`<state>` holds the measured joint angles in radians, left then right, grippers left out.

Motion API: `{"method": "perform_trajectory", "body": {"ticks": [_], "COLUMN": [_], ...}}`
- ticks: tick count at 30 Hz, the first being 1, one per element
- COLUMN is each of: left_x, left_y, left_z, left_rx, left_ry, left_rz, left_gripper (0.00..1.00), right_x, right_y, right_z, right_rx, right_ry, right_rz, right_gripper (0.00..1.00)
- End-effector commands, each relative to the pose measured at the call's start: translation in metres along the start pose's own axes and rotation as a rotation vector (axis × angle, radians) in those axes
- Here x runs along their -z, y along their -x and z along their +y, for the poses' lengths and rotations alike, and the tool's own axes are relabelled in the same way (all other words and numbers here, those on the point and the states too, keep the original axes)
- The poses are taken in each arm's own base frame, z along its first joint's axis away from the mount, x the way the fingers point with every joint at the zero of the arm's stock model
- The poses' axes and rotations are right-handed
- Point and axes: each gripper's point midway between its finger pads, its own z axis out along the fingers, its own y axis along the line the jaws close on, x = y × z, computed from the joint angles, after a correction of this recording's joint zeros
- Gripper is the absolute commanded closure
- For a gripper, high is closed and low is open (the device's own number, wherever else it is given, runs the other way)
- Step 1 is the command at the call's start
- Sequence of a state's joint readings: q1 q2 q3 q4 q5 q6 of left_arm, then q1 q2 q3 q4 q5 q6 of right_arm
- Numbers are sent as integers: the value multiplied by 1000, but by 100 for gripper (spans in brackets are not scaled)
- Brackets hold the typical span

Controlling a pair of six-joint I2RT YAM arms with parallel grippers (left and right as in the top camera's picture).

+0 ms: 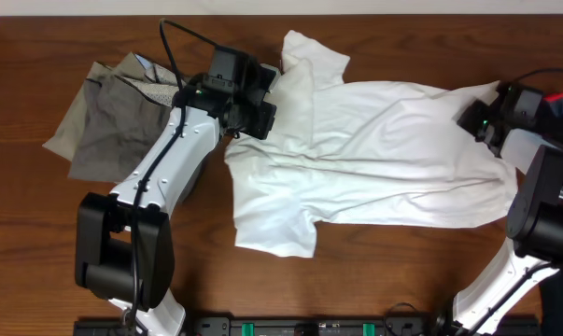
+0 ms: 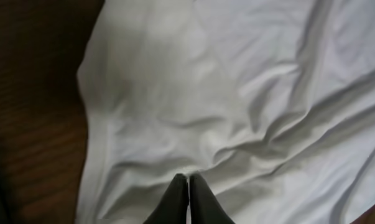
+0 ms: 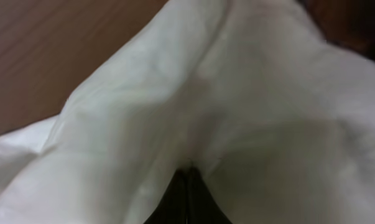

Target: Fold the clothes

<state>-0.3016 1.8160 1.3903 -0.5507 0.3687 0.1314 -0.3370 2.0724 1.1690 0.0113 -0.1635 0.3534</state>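
A white T-shirt (image 1: 374,159) lies spread and wrinkled across the middle of the wooden table (image 1: 374,280), sleeves at the left, hem at the right. My left gripper (image 1: 260,119) sits at the shirt's left end near the upper sleeve. In the left wrist view this gripper (image 2: 188,178) is shut, holding nothing, above the white cloth (image 2: 237,93). My right gripper (image 1: 475,119) is at the shirt's right edge. The right wrist view shows it (image 3: 187,171) shut, with the cloth (image 3: 237,93) tenting up from its tips. Grey-khaki trousers (image 1: 108,126) lie crumpled at the left.
The left arm crosses over the trousers' right edge. Bare wood shows in front of the shirt and along the far edge. A black rail (image 1: 318,327) runs along the table's front. The right arm's base (image 1: 542,205) stands at the right edge.
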Motion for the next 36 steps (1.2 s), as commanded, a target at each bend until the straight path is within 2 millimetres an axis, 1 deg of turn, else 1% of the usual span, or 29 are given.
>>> {"method": "perform_trajectory", "body": {"ticks": [1,3,5,6,7,8,9,11,12,13,15,17,21,23,27,29,31,32,33,35,36], "left_x": [-5,-13,-25,-30,-38,-45,-53,-69,-75,-82,-93,-99,-104,-106,-116,-121,-126,-128,-129,-130,-131], "left_y": [6,12,19,20,22,22,21,19,19,19,22,25,25,25,19,13,8,6,5,4,3], "left_z": [0,2,5,6,8,10,13,19,21,25,33,41,65,71,85,89,92,92,92,93,93], "left_rx": [4,21,31,31,28,29,33,35,34,32,26,19,27,26,40,48,52,53,54,55,55], "left_ry": [-15,-15,-16,-17,-17,-17,-17,-14,-11,-3,23,55,169,182,198,200,200,199,199,199,199], "left_rz": [-17,-40,-64,-71,-77,-79,-78,-78,-82,-88,-109,-125,-137,-143,-134,-121,-108,-102,-99,-95,-93], "left_gripper": [94,94,94,92,85,75,67,53,47,46,45,45,45,44,44,44,49,54,61,79,91], "right_x": [-12,-9,-4,-1,3,9,14,28,34,41,56,64,72,73,74,72,70,69,67,63,61], "right_y": [-5,6,13,16,18,22,23,27,28,26,18,10,-15,-27,-45,-48,-50,-50,-49,-46,-43], "right_z": [-28,-9,4,8,12,17,21,34,39,45,56,62,72,77,87,84,80,77,74,67,64], "right_rx": [-32,10,30,39,58,78,98,145,158,157,143,129,122,149,185,202,225,236,245,263,269], "right_ry": [-134,-60,-14,-2,7,18,28,75,97,121,177,205,231,234,228,191,140,113,88,36,13], "right_rz": [14,35,71,83,100,116,129,156,170,191,240,283,379,412,458,462,458,453,445,419,405], "right_gripper": [99,99,99,99,98,93,85,62,58,56,56,56,56,56,55,55,55,56,59,65,70]}}
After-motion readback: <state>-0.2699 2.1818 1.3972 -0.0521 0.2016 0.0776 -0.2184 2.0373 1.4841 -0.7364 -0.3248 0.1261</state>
